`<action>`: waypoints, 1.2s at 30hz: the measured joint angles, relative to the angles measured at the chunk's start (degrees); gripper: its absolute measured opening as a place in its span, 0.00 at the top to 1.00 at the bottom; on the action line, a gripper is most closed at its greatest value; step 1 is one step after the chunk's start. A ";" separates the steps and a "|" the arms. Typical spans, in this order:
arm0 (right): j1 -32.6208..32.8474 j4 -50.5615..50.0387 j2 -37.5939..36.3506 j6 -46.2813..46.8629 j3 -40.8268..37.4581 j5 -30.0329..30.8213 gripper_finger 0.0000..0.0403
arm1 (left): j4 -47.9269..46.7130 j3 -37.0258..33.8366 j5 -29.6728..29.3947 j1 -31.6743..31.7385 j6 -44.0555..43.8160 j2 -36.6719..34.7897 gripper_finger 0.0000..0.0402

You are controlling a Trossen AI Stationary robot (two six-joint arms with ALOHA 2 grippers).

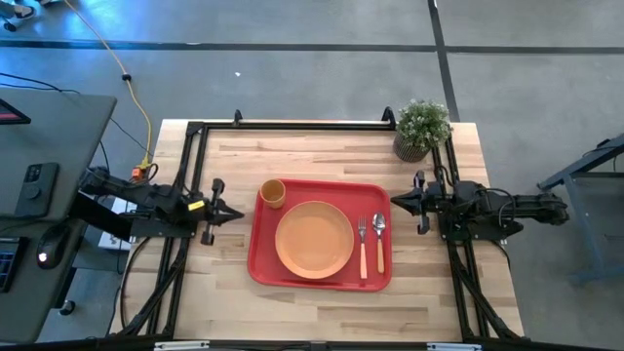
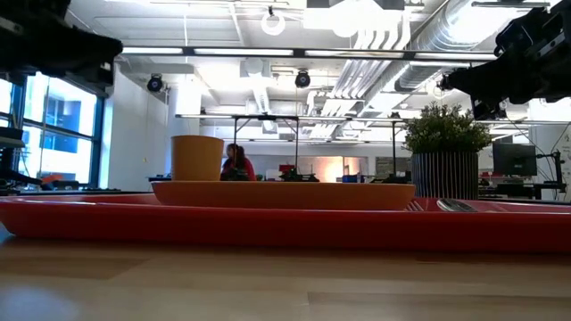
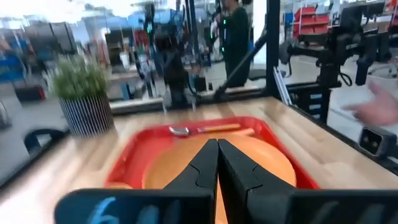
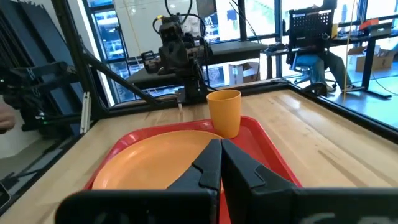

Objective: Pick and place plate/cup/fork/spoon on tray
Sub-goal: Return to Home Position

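The tray [image 1: 312, 190] lay between the left gripper [image 1: 239, 213] and the right gripper [image 1: 394, 202], both apart from it, jaws pressed together.

Wood bench [image 1: 322, 156] stood on grey concrete floor [image 1: 292, 78]. Potted plant [image 1: 422, 127] at bench corner. Dark desk [image 1: 68, 136] alongside. Ceiling ducts [image 2: 401, 36], strip lights [image 2: 205, 51] lit, windows [image 2: 53, 125] at side.

An open industrial lab: exposed ceiling ducts [image 2: 419, 36], desks [image 4: 367, 31], big windows [image 2: 53, 125].
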 joint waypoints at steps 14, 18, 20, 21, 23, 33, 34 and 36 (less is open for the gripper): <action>0.00 0.00 -0.04 -0.21 -0.02 0.03 1.00 | -5.19 -0.01 -5.33 0.04 0.88 -3.58 1.00; 0.00 0.00 -0.02 -0.20 -0.02 0.04 1.00 | -5.09 -0.01 -5.23 0.04 -1.35 -3.62 1.00; 0.00 0.00 -0.02 -0.20 -0.02 0.04 1.00 | -5.09 -0.01 -5.23 0.04 -1.35 -3.62 1.00; 0.00 0.00 -0.02 -0.22 -0.02 0.04 1.00 | -5.09 -0.01 -5.23 0.04 -1.35 -3.62 1.00; 0.00 0.00 -0.02 -0.22 -0.02 0.04 1.00 | -5.09 -0.01 -5.23 0.04 -1.35 -3.62 1.00; 0.00 0.00 -0.02 -0.22 -0.04 0.04 1.00 | -5.09 -0.01 -5.20 0.04 -1.35 -3.62 1.00; 0.00 0.01 -0.02 -0.22 -0.04 0.04 1.00 | -5.09 -0.01 -5.20 0.04 -1.35 -3.62 1.00; 0.01 0.01 -0.02 -0.22 -0.04 0.04 1.00 | -5.09 -0.01 -5.18 0.04 -1.35 -3.62 1.00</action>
